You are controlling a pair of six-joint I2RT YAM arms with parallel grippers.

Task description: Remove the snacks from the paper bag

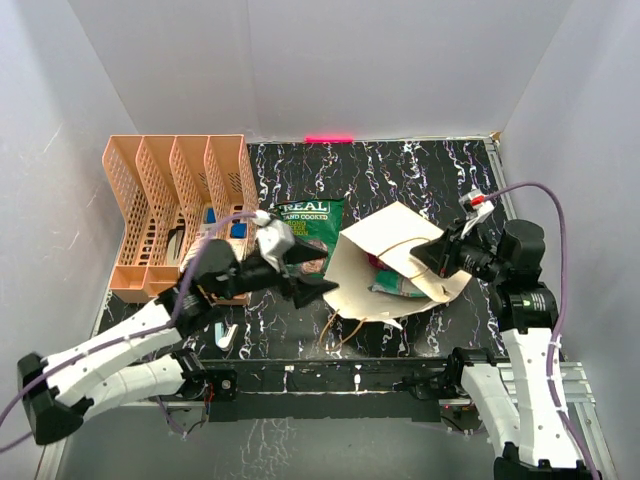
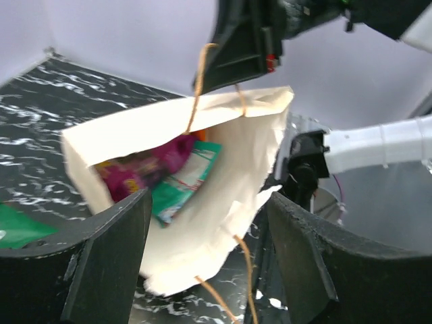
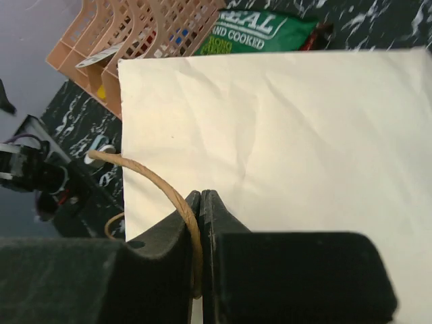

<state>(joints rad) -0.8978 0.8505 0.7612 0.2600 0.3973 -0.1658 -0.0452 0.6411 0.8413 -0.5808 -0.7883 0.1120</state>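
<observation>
Paper bag [image 1: 385,235] rests on black marbled table [image 1: 400,170].

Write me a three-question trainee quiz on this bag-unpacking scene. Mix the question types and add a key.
1. True or false: the right gripper is shut on the cord handle of the paper bag.
2. Fill in: the left gripper is ____, facing the bag's mouth, where a purple packet and a light green packet show.
3. The dark green REAL crisp bag lies: A) inside the paper bag; B) on the table, between the file rack and the paper bag; C) in the left gripper.

Key: 1 true; 2 open; 3 B.
</observation>
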